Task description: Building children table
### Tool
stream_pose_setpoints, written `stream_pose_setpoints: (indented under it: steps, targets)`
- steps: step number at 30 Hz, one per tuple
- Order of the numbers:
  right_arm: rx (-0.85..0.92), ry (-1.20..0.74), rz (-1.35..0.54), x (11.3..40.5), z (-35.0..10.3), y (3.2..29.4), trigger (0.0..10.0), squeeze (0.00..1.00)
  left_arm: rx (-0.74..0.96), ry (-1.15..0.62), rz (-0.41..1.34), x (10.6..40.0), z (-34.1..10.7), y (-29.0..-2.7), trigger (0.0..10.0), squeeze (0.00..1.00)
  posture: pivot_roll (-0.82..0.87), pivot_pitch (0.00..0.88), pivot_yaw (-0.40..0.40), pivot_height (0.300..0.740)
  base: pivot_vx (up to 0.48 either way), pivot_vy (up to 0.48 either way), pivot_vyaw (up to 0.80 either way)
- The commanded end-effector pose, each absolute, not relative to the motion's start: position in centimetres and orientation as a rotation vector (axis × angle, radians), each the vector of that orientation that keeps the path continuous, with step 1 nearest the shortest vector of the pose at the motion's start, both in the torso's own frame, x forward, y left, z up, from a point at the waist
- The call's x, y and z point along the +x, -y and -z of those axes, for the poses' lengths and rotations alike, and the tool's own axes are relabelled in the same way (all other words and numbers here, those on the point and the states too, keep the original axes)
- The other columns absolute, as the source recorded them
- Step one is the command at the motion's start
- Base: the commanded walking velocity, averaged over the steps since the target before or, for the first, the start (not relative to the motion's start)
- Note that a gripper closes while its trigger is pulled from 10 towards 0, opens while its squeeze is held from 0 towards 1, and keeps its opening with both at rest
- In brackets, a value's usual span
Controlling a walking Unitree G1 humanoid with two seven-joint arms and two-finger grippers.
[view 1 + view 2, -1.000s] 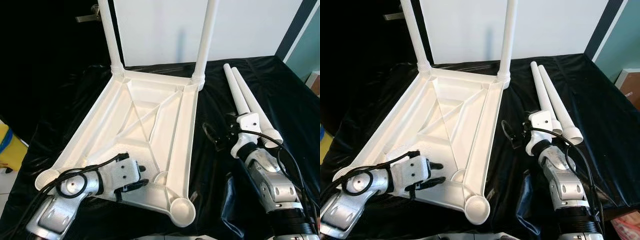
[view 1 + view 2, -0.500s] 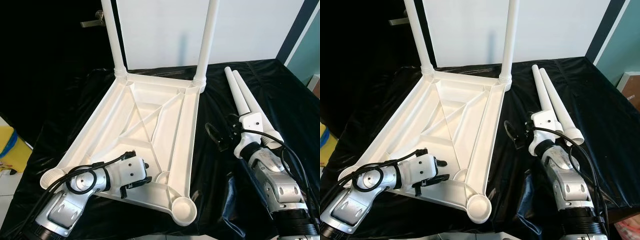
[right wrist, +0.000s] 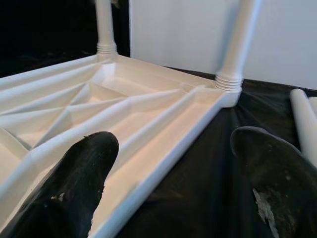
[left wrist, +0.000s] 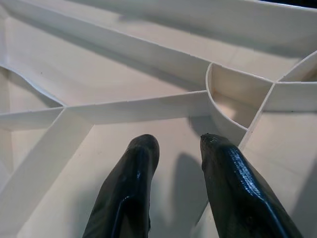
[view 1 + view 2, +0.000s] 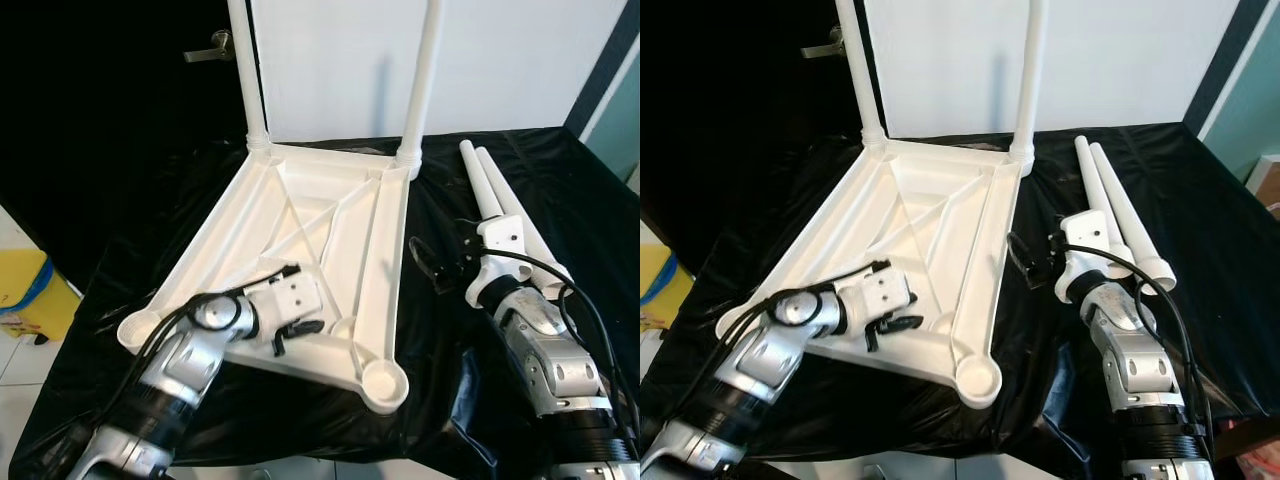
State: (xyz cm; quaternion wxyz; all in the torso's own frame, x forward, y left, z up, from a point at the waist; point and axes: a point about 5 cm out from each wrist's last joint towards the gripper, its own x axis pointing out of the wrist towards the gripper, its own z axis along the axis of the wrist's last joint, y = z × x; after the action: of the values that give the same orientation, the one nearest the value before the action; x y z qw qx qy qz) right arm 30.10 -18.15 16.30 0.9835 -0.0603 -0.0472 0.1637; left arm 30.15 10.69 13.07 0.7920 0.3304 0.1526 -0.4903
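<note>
Two white legs (image 5: pixel 425 90) are already standing upright in the far corner sockets of the upside-down children's tabletop (image 5: pixel 345 205), which is lying on a desk draped in black cloth (image 5: pixel 140 230). Its ribbed underside is facing up, with diagonal braces crossing the middle. The two near corner sockets, one at the near left (image 5: pixel 137 325) and one at the near right (image 5: pixel 383 380), are sitting open, each a round cup.

To the right of the tabletop, two loose table legs (image 5: pixel 497 205) are lying side by side on the black cloth, touching each other along their length and pointing away from the robot.

The left pincer (image 5: pixel 300 330) is reaching over the near edge of the tabletop and hovering inside the frame, close to the ribs near a small curved pocket. Its black fingers (image 4: pixel 131 193) are standing slightly apart with nothing between them, just above the white plastic.

The right pincer (image 3: pixel 183 163) is hanging over the black cloth just beside the near ends of the loose legs, between them and the tabletop's right rail. Its fingers (image 3: pixel 74 183) are spreading wide and gripping nothing.

A yellow bin (image 5: pixel 30 290) is sitting on the floor off to the left, and a white panel (image 5: pixel 500 60) is rising behind the desk.
</note>
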Motion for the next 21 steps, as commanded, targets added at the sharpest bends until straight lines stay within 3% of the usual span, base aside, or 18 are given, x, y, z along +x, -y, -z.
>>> stream_pose_setpoints:
  steps: [1,10,14,15,16,17,21]
  targets:
    - [-0.117,0.093,-0.323,30.1,-16.4,18.2,10.0,0.00,0.720,-0.302,0.727,31.4,-12.1,-12.1,10.0,0.00,-0.06,0.057,0.008,0.740,0.000,0.000,0.00]
    - [-0.112,0.095,-0.290,30.0,-16.3,18.7,10.0,0.00,0.747,-0.267,1.003,29.7,-12.1,-10.7,10.0,0.00,-0.07,0.063,0.027,0.740,0.000,0.000,0.00]
    - [-0.113,0.099,-0.275,30.0,-16.3,18.8,10.0,0.00,0.623,-0.169,1.142,28.6,-14.2,-10.8,10.0,0.00,-0.08,0.060,0.031,0.740,0.000,0.000,0.00]
    - [-0.113,0.100,-0.274,29.9,-16.3,18.8,10.0,0.00,0.562,-0.150,1.186,28.2,-14.9,-11.0,10.0,0.55,-0.08,0.060,0.031,0.740,0.000,0.000,0.00]
    - [-0.113,0.100,-0.274,29.9,-16.3,18.8,10.0,0.00,0.562,-0.150,1.186,28.2,-14.9,-11.0,10.0,0.55,-0.08,0.060,0.031,0.740,0.000,0.000,0.00]
    - [-0.113,0.100,-0.275,29.9,-16.3,18.8,10.0,0.00,0.546,-0.160,1.197,28.1,-15.0,-11.0,10.0,0.98,-0.07,0.059,0.030,0.740,0.000,0.000,0.00]
    - [-0.113,0.099,-0.276,30.0,-16.2,18.7,10.0,0.00,0.544,-0.194,1.240,27.6,-14.6,-11.3,10.0,1.00,-0.07,0.057,0.030,0.740,0.000,0.000,0.00]
